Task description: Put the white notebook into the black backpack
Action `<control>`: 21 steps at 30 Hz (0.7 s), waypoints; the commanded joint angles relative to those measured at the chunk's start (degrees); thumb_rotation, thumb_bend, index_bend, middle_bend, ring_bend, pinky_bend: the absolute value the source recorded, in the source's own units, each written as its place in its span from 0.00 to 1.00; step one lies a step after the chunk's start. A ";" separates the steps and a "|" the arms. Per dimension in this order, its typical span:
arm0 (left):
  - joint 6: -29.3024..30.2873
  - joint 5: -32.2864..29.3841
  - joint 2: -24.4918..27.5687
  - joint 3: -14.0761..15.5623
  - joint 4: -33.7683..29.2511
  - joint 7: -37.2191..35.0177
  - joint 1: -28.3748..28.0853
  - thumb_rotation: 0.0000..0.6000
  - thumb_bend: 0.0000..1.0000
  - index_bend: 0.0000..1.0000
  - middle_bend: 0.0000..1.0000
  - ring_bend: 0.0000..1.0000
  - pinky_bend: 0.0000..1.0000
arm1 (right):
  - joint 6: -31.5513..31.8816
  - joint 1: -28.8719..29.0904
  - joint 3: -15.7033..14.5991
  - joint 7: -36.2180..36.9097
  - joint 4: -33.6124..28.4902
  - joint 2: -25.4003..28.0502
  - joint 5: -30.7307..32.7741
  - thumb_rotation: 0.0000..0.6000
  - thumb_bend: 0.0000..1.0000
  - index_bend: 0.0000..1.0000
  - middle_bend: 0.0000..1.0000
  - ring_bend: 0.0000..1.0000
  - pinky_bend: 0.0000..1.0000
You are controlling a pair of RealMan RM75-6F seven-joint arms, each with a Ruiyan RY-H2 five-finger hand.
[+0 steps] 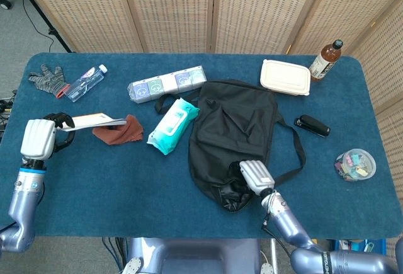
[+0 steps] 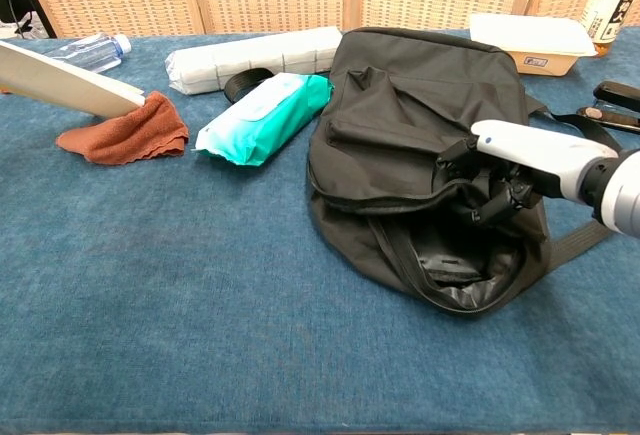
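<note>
The right hand (image 2: 510,170) grips the black backpack (image 1: 230,132) flap; it should lift wider while the left hand (image 1: 39,138) holds the white notebook (image 2: 60,80).

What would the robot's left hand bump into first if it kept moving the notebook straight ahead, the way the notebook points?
Probably the brown cloth: the white notebook held by the left hand already has its far end at or over it. Beyond lies the wipes pack.
</note>
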 commanded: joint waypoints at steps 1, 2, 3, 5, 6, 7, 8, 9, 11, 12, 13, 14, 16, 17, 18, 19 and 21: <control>0.07 0.10 -0.03 -0.01 0.09 -0.04 0.02 1.00 0.56 0.82 0.57 0.55 0.75 | 0.65 -0.22 0.19 0.56 0.42 -0.42 -0.76 1.00 0.58 0.56 0.53 0.44 0.65; 0.10 0.13 -0.04 -0.01 0.12 -0.07 0.02 1.00 0.56 0.82 0.57 0.55 0.75 | 0.77 -0.25 0.23 0.68 0.53 -0.51 -0.95 1.00 0.58 0.56 0.53 0.45 0.65; 0.14 0.18 -0.06 -0.02 0.17 -0.11 0.03 1.00 0.56 0.82 0.57 0.55 0.75 | 0.85 -0.26 0.29 0.85 0.66 -0.59 -1.16 1.00 0.58 0.56 0.53 0.45 0.65; 0.56 0.40 -0.17 -0.11 0.34 -0.26 0.04 1.00 0.56 0.82 0.57 0.55 0.75 | 1.08 -0.25 0.62 1.28 0.87 -0.75 -1.46 1.00 0.58 0.57 0.54 0.45 0.66; 0.82 0.57 -0.24 -0.15 0.47 -0.41 0.04 1.00 0.56 0.82 0.57 0.55 0.75 | 1.19 -0.23 0.82 1.49 0.98 -0.84 -1.54 1.00 0.58 0.57 0.54 0.46 0.67; 1.35 0.92 -0.37 -0.20 0.70 -0.78 0.05 1.00 0.56 0.82 0.57 0.55 0.75 | 1.27 -0.17 1.18 1.83 1.10 -0.95 -1.58 1.00 0.58 0.58 0.54 0.46 0.68; 1.83 1.26 -0.48 -0.25 0.92 -1.08 0.03 1.00 0.56 0.82 0.57 0.55 0.75 | 1.32 -0.12 1.52 2.17 1.11 -1.04 -1.52 1.00 0.59 0.58 0.55 0.46 0.68; 2.45 1.68 -0.63 -0.32 1.24 -1.47 -0.01 1.00 0.56 0.82 0.57 0.55 0.75 | 1.32 -0.05 1.92 2.58 1.03 -1.12 -1.41 1.00 0.59 0.58 0.55 0.47 0.68; 4.28 2.99 -1.27 -0.44 2.52 -3.34 -0.12 1.00 0.56 0.82 0.57 0.55 0.75 | 0.93 0.33 3.07 3.41 0.51 -1.15 -0.56 1.00 0.59 0.58 0.56 0.47 0.68; 6.22 4.09 -1.74 -0.81 3.23 -5.08 -0.26 1.00 0.56 0.82 0.57 0.55 0.75 | 0.13 1.15 4.27 3.75 -0.46 -1.17 0.21 1.00 0.59 0.59 0.56 0.47 0.69; 7.43 4.82 -2.16 -0.93 4.06 -6.43 -0.33 1.00 0.56 0.82 0.57 0.55 0.75 | -0.59 1.95 4.97 3.33 -0.84 -1.18 0.99 1.00 0.59 0.59 0.56 0.47 0.69; 8.27 5.32 -2.56 -0.99 4.89 -7.55 -0.38 1.00 0.56 0.82 0.57 0.55 0.75 | -1.18 2.66 5.42 2.74 -1.12 -1.20 1.74 1.00 0.59 0.59 0.57 0.47 0.69; 9.62 6.08 -3.27 -1.06 6.32 -9.34 -0.49 1.00 0.56 0.82 0.57 0.55 0.75 | -2.16 4.06 6.24 1.57 -1.69 -1.42 3.28 1.00 0.59 0.59 0.57 0.48 0.70; 10.42 6.48 -3.71 -1.12 7.12 -10.21 -0.56 1.00 0.56 0.82 0.57 0.55 0.75 | -2.71 5.02 6.80 0.87 -1.95 -1.73 4.42 1.00 0.59 0.59 0.57 0.48 0.70; 10.93 6.73 -4.00 -1.12 7.65 -10.81 -0.59 1.00 0.56 0.82 0.57 0.55 0.75 | -3.06 5.76 7.21 0.35 -1.97 -2.08 5.35 1.00 0.59 0.59 0.57 0.48 0.70; 11.39 6.91 -4.27 -1.15 8.09 -11.39 -0.61 1.00 0.56 0.82 0.57 0.55 0.75 | -3.43 6.51 7.60 -0.15 -1.81 -2.52 6.41 1.00 0.59 0.59 0.57 0.48 0.70; 12.30 7.38 -4.74 -1.15 8.81 -12.77 -0.70 1.00 0.56 0.82 0.57 0.55 0.75 | -4.46 8.40 8.42 -1.28 -0.86 -3.64 9.30 1.00 0.59 0.59 0.57 0.48 0.71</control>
